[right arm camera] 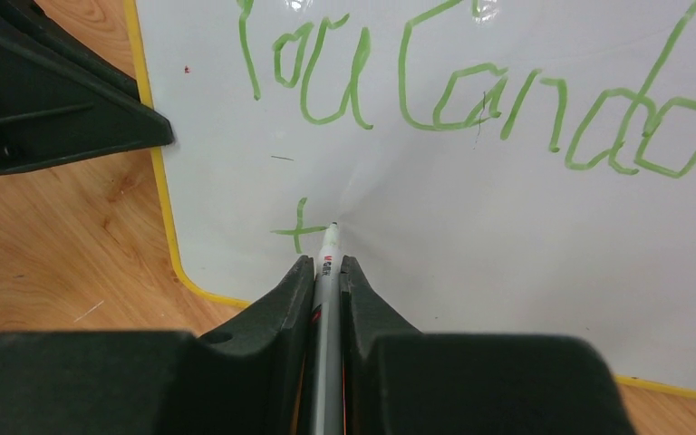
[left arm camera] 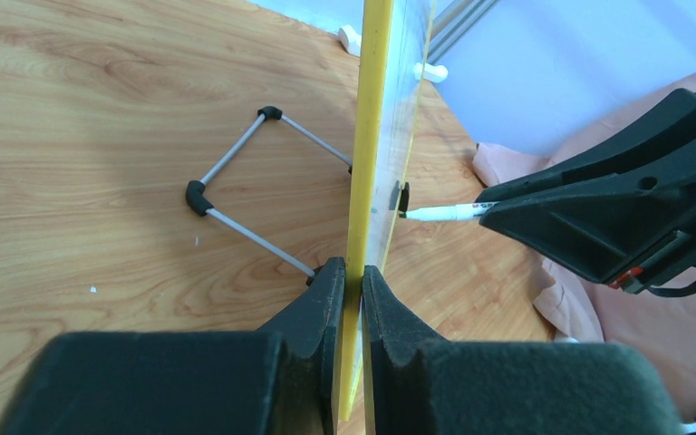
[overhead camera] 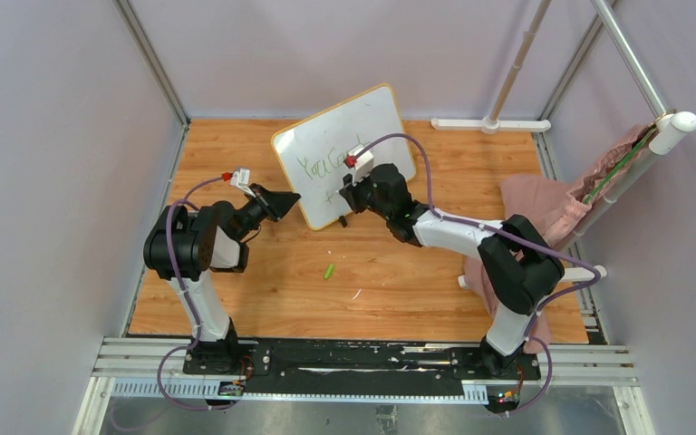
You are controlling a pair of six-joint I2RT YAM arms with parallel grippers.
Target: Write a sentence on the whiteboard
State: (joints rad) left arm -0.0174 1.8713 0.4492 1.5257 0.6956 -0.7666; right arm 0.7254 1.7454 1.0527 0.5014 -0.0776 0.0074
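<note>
On the wooden surface (overhead camera: 399,272), the whiteboard (overhead camera: 367,122) stands propped, one edge clamped in the left gripper (left arm camera: 353,276). The right gripper (right arm camera: 326,267) grasps a marker (right arm camera: 329,246), whose tip touches the board below the green sentence (right arm camera: 458,109), "You Can do".

Open table (overhead camera: 399,290) before whiteboard (overhead camera: 335,136), small green piece (overhead camera: 328,271) midway.

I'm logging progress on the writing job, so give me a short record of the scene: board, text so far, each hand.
whiteboard: standing, leaning back
sentence: green; "You Can do" on the first line, a "t" started below it
left hand: shut on the whiteboard's yellow edge
right hand: shut on the marker
marker: tip at the board beside the "t"
small green piece: lying loose in front of the board
</note>
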